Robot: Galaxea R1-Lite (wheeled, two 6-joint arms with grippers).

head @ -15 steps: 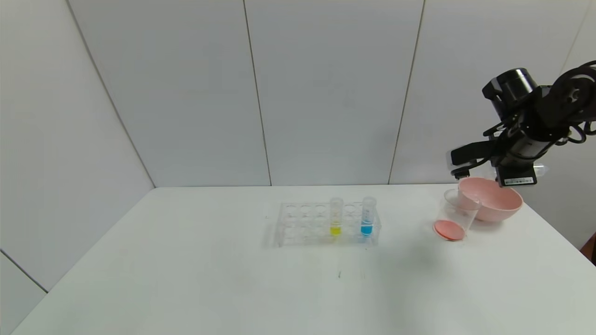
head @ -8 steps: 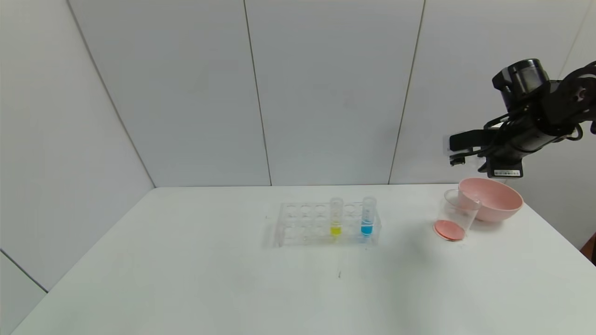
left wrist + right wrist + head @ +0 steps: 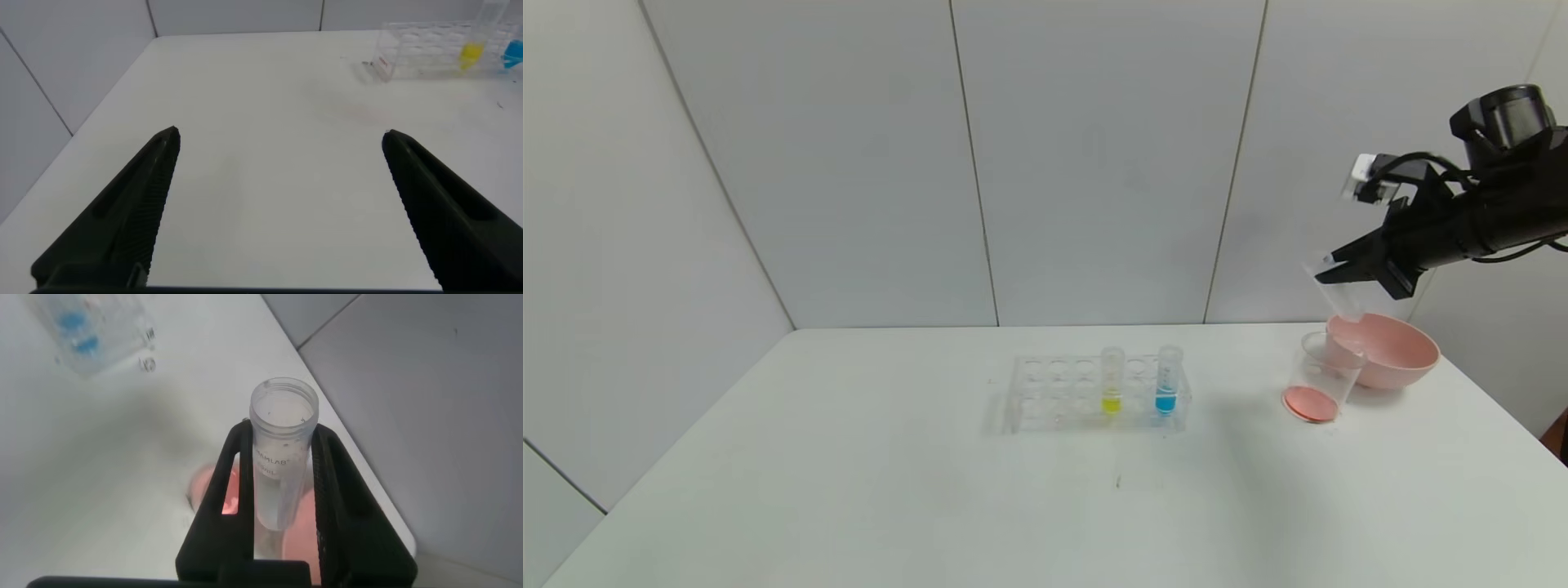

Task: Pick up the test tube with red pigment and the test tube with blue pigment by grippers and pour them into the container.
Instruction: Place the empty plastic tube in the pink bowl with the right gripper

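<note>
Right gripper [image 3: 1339,273] jaws grasp emptied red tube [image 3: 280,461], tilted above cup [image 3: 1321,378] holding red liquid, far right on table [image 3: 931,490]. Blue tube [image 3: 1167,380] stands in rack [image 3: 1045,392]. Left gripper [image 3: 278,212] jaws released.

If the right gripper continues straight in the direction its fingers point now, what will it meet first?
Probably nothing soon. The right gripper, shut on the emptied test tube, points toward the robot's left and down, passing above the container; farther on lies bare table. Depth is unclear.
</note>
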